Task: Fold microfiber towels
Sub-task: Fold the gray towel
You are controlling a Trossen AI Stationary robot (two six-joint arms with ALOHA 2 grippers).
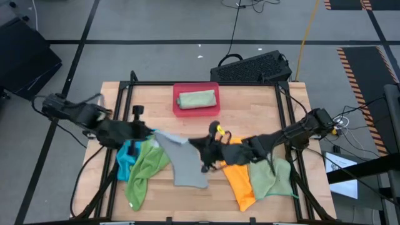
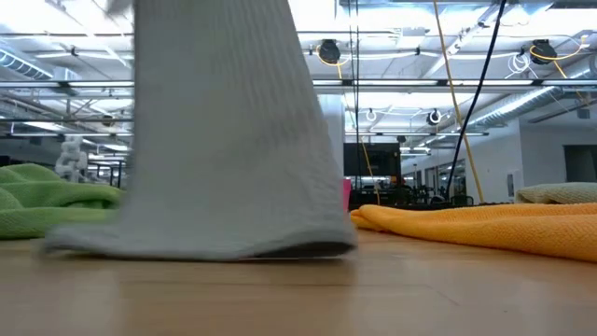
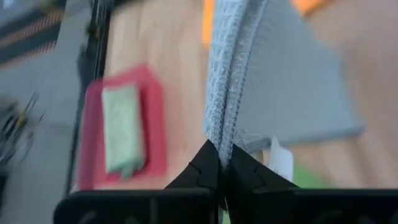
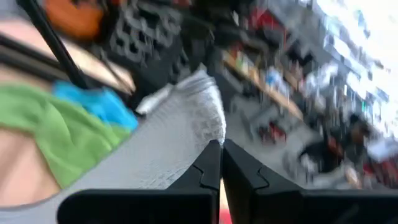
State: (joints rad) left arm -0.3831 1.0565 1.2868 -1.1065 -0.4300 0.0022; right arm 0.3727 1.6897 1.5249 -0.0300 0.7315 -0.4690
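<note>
A light grey microfiber towel (image 1: 184, 162) hangs between my two grippers over the middle of the table. Its lower end (image 2: 196, 247) lies on the wood. My left gripper (image 1: 152, 133) is shut on its upper left end and my right gripper (image 1: 195, 145) is shut on its upper right end. A green towel (image 1: 147, 169) and a blue towel (image 1: 127, 156) lie crumpled at its left. An orange towel (image 1: 237, 175) and a pale green towel (image 1: 272, 178) lie at its right. My left gripper pinches the grey towel's upper edge (image 3: 219, 134) between its two fingers; two hemmed layers run away from the fingertips side by side. The fingers slant downward from the table's left. The cloth hangs below. My right gripper pinches an upper corner of the grey towel (image 4: 208, 127) between its two fingers, coming nearly level from the table's right. The cloth falls away from the fingertips, its lower end on the table.
A pink-red tray (image 1: 178, 90) at the table's far middle holds one folded green towel (image 1: 197, 99). A black case (image 1: 253, 67) lies beyond the far edge. Bare wood shows at the near middle of the table (image 1: 212, 203).
</note>
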